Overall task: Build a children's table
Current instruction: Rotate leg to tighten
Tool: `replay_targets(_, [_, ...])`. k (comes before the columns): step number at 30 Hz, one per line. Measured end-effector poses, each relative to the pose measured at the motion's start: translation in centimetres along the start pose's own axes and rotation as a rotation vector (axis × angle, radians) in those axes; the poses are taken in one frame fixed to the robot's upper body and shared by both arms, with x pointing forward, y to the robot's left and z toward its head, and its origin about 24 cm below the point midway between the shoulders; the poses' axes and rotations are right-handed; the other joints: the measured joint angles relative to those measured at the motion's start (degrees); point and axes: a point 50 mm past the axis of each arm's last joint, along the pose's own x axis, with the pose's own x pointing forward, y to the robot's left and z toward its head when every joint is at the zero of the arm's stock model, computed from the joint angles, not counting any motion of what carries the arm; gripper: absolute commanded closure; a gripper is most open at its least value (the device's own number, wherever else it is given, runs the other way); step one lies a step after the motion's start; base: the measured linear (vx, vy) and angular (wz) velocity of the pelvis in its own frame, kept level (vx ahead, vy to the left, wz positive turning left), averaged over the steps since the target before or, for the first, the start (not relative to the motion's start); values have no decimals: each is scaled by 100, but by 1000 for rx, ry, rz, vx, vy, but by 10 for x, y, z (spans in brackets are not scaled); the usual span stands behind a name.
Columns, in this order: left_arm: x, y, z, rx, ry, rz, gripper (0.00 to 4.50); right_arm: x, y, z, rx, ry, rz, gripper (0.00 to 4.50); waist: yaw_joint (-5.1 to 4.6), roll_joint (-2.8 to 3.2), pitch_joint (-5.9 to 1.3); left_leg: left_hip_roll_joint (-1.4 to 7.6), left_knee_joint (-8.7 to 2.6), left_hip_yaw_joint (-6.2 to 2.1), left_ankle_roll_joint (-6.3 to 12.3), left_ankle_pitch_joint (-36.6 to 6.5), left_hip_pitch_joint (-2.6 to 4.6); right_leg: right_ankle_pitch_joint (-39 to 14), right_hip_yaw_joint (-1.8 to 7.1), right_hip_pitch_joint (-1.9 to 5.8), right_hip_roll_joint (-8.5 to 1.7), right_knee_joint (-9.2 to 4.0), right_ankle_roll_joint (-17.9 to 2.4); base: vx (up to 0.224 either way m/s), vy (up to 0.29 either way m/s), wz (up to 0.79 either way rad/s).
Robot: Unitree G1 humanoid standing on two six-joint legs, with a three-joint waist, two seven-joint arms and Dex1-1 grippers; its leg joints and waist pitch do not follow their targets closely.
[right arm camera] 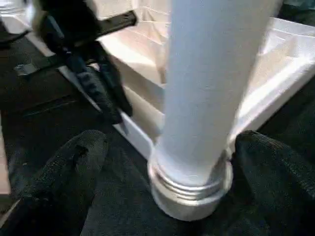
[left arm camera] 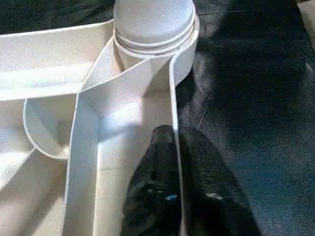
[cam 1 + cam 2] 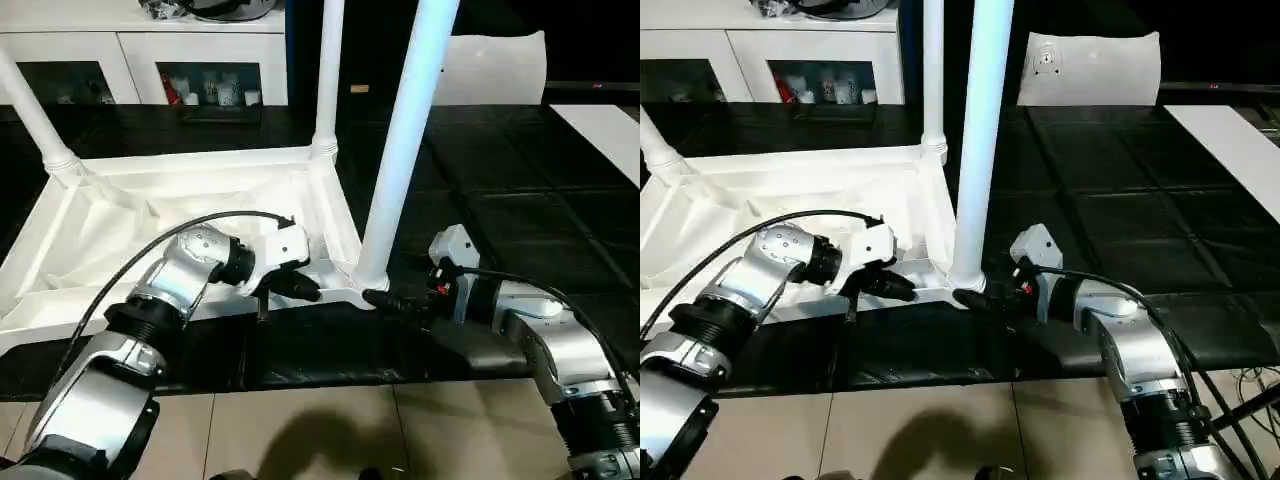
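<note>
The white table top point(image 3: 180, 215) lies upside down on the black-covered work table point(image 3: 520, 210), with its ribbed side facing up. Three legs stand up from its corner sockets. The nearest leg point(image 3: 405, 140) stands in the corner closest to the robot, between the two arms.

The left claw point(image 3: 300, 288) is pinched shut on the thin near wall of the table top, just beside that corner. One black finger point(image 2: 152, 196) is inside the wall and the other is outside. This grip holds the top steady.

The right claw point(image 1: 162, 162) is wide open around the bottom of the nearest leg. Its two fingers point(image 1: 64, 167) sit on either side of the leg and do not squeeze it.

I think the step now is making this leg sit tight in its socket point(image 2: 184, 59). I can see grooved rings at the bottom of the leg, so it may need turning. To do it well, the left claw should hold the wall firmly so the top does not slide. The right claw should close low on the leg, near the rings, and keep the leg straight up. If the leg leans, it could jam or go in crooked. A gentle push down while turning would help it sit all the way in.
</note>
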Motion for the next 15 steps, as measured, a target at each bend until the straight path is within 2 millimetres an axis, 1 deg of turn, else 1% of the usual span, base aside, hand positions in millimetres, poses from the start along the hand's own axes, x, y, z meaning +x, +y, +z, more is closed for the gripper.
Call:
replay_targets(2, [2,1,0,-7,-3,8,391,0,0,0,-6,3,4,0,-4,0,0,-1,3,0,0,0,-1,0,1,1,0,-1,1,0,0,0])
replay_targets(3, [3,0,0,-10,-4,11,362,0,0,0,-9,1,5,0,-4,0,0,-1,3,0,0,0,-3,1,1,0,-1,-2,1,0,0,0])
replay_targets(4, [4,0,0,-11,-5,16,354,0,0,0,-10,1,5,0,-6,0,0,-1,2,0,0,0,-4,1,1,0,-1,-2,1,0,0,0])
replay_targets(12, [9,0,1,-40,-4,27,354,-1,1,0,-18,1,16,0,-15,0,0,0,0,-3,0,-1,-6,1,-1,-2,1,-3,1,0,0,0])
replay_targets(13, [9,0,0,-48,-2,26,383,-1,1,0,-20,0,17,0,-17,0,0,0,0,-3,0,-1,-6,0,-1,-2,1,-3,1,0,0,0])
replay_targets(15, [10,0,0,-50,-1,22,391,-1,2,-1,-19,2,19,0,-19,0,0,0,-2,-3,0,-1,-6,0,-1,-2,1,-3,2,0,0,0])
